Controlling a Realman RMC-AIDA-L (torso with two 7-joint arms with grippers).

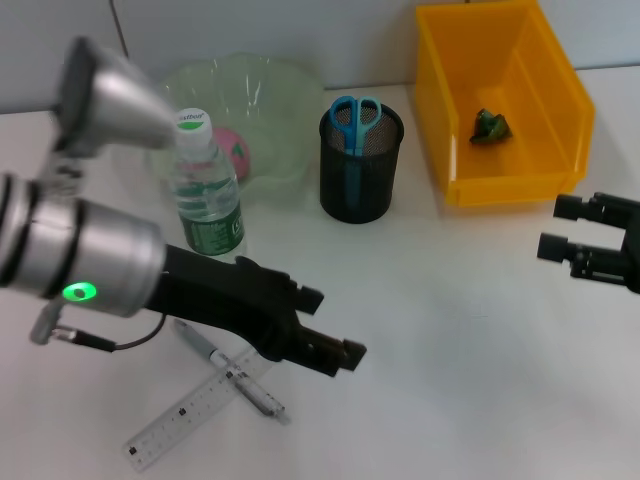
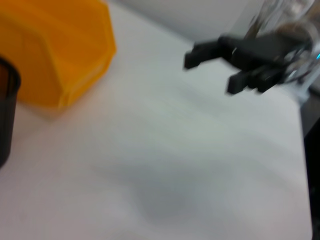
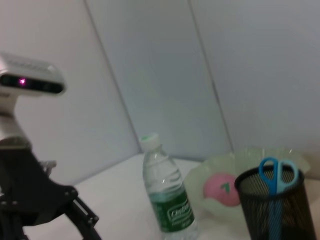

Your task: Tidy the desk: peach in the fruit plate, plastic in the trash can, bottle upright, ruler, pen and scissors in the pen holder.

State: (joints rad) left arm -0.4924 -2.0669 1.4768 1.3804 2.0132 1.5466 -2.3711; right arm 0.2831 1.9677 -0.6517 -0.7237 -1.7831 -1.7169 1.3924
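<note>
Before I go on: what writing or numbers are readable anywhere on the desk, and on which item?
Bottle cap: printed word, too blurred to read.
Bottle's green label: white script, too blurred to read.
Ruler: scale marks only, any digits too small to read.
Peach: a small green mark, not legible as text.
Pen holder, yellow bin, pen: no text visible.

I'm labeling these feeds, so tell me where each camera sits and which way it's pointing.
Head view: high on the robot, looking down at the desk; left end effector above the ruler, right end effector moving.
Left wrist view: faces across the table to the yellow bin and the right end effector.
Right wrist view: faces the bottle, pen holder and left arm.
Shared: the pen holder.
</note>
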